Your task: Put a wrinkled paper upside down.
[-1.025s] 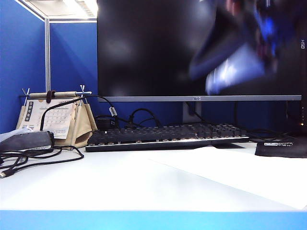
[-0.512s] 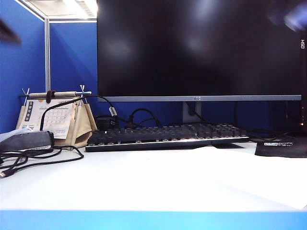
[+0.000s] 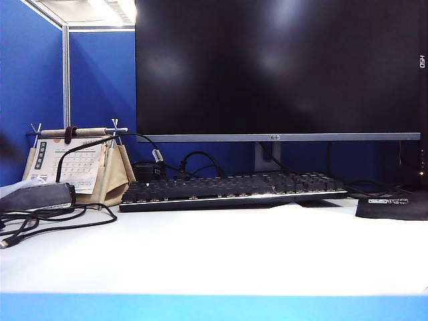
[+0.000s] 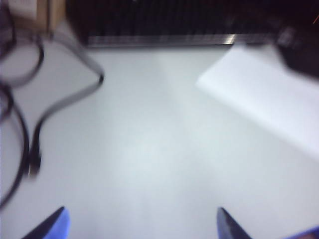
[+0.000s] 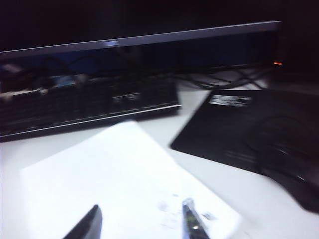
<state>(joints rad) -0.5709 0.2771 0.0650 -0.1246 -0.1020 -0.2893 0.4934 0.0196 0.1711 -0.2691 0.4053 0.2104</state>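
Observation:
The wrinkled paper (image 5: 114,169) lies flat on the white table in front of the keyboard, with faint grey marks (image 5: 172,206) showing on its upper face. It also shows in the left wrist view as a brighter sheet, the paper (image 4: 264,97). In the exterior view it hardly stands out from the table. My right gripper (image 5: 141,215) hangs open over the paper's near part, with nothing between its fingers. My left gripper (image 4: 141,225) is open wide above bare table, well aside from the sheet. Only a blurred bit of one arm shows at the left edge of the exterior view.
A black keyboard (image 3: 234,189) lies under a large dark monitor (image 3: 277,67). A black mouse pad (image 5: 239,129) sits beside the paper. Cables (image 3: 47,217) and a desk calendar (image 3: 80,164) crowd the left side. The table's blue front edge (image 3: 214,307) runs along the bottom.
A blurred arm in front of the monitor's upper right has swung up and out of the exterior view. The paper rests flat on the table throughout.

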